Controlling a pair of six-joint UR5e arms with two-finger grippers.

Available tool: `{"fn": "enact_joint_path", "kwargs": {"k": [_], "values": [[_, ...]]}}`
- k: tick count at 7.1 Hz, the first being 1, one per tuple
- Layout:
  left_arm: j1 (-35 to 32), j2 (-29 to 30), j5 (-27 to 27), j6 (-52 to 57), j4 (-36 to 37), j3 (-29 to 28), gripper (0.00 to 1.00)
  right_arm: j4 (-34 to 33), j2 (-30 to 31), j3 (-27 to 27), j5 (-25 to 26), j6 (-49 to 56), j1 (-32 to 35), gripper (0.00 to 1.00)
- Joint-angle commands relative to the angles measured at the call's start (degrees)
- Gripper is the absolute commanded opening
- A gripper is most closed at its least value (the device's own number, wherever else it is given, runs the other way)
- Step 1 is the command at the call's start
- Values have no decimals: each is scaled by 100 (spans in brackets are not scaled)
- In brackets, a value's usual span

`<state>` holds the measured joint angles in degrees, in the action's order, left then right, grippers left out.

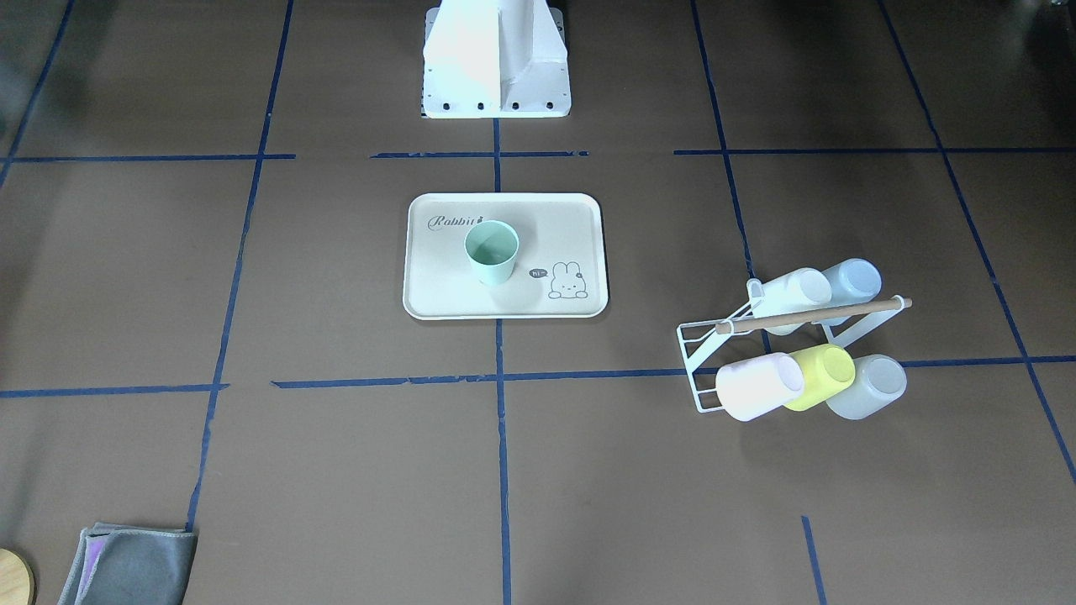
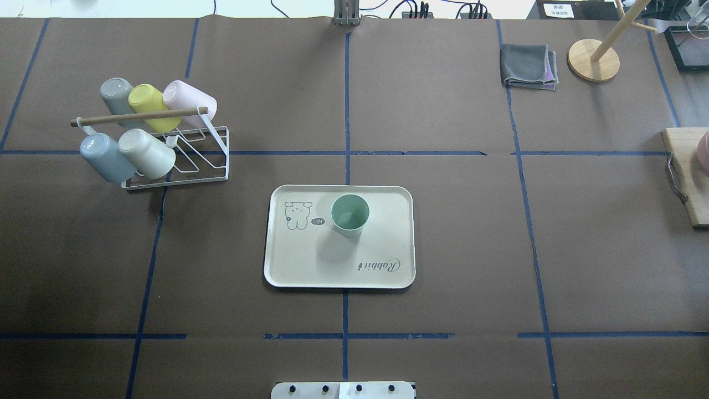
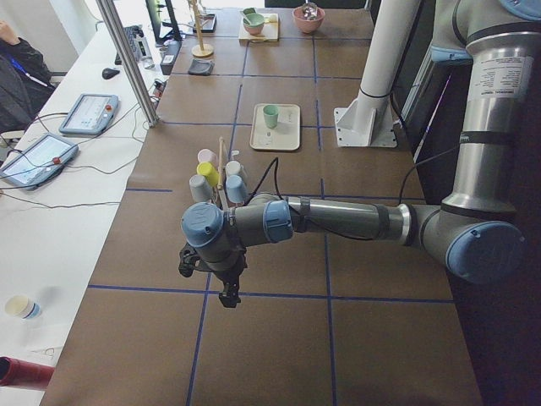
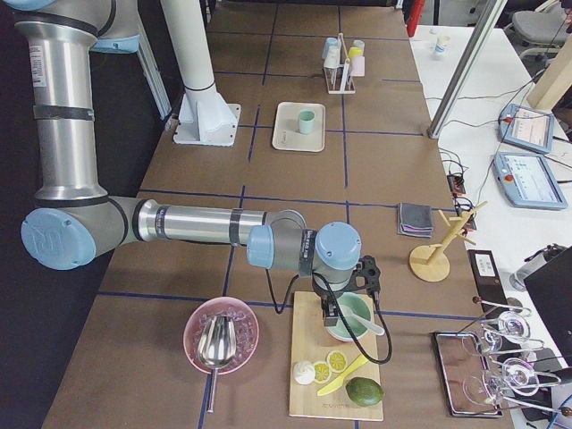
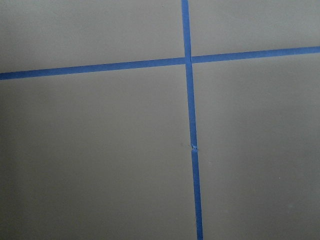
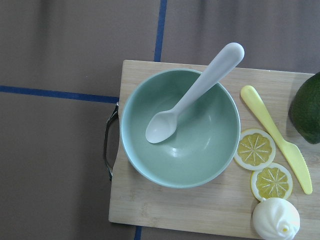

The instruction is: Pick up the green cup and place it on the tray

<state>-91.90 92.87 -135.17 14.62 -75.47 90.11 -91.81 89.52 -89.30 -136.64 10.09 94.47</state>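
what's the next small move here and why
Probably none; I'd call it done: the green cup stands upright on the tray, inside its rim, with nothing holding it. The left gripper hangs over bare table and the right gripper over a green bowl, both far from it.

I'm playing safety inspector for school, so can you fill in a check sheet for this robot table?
Surface: brown table with blue tape lines.
Job's things: green cup upright on the tray.
Clutter: rack holding five cups; cloth; stand; board with bowl and spoon.
Grippers: left gripper over bare table; right gripper over the bowl; whether the jaws are open or shut cannot be told.
Cables: cables at the table's far edge.
Surroundings: person and touch pads at a side desk.
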Motion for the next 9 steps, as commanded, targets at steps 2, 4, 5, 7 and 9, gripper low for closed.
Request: {"fn": "enact_joint_path", "kwargs": {"k": [2,4,5,7,9], "values": [[6,12,-10,-47,-775,-555,100,-65,5,-61,5,-7,168,100],[6,20,-10,-47,-767,-521,100,-65,-4,-114,128,-50,168,100],[-3,12,-18,-47,-767,-503,100,-65,4,-106,164,-164,160,100],[-3,29,-10,-47,-759,-494,100,-47,22,-97,164,-585,133,100],[-3,38,-10,-47,-759,-494,100,-12,100,-114,164,-578,133,100]]}}
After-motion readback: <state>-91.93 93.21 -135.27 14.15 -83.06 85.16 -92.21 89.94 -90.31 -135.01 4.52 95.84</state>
